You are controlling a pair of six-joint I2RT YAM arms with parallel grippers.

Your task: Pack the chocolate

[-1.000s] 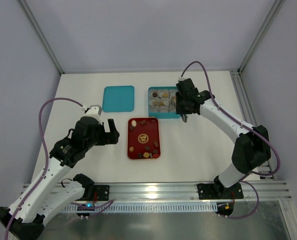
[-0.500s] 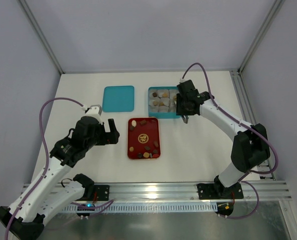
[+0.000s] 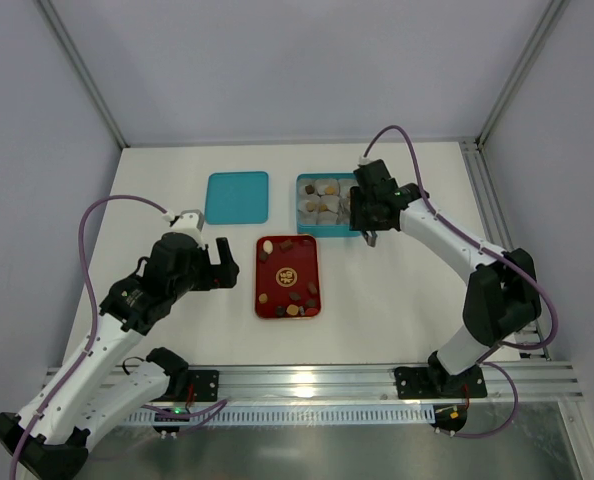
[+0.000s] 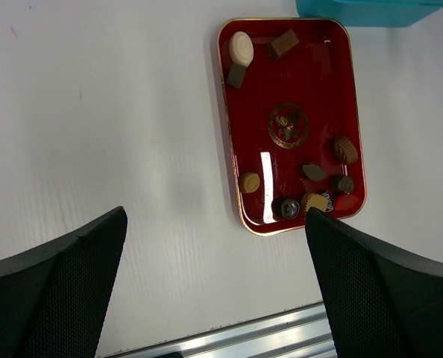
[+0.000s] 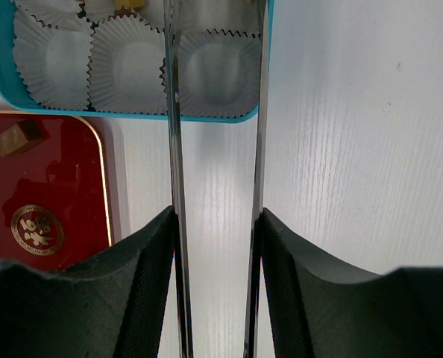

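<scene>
**Right arm has edged toward the near edge; left arm has not moved.**

On the table [image 3: 407, 290], the right gripper [image 3: 369, 236] now hangs over the near right corner of the teal box [image 3: 300, 207], which sits toward the far edge. Its thin jaws are apart and empty above a bare paper cup [image 5: 214, 71], so I judge another fetch is due. The left gripper [image 3: 225, 265], jaws wide and empty, waits left of the red tray [image 4: 318, 82] at mid-desk. Most of the chocolate [image 4: 242, 48] lies loose there.
</scene>
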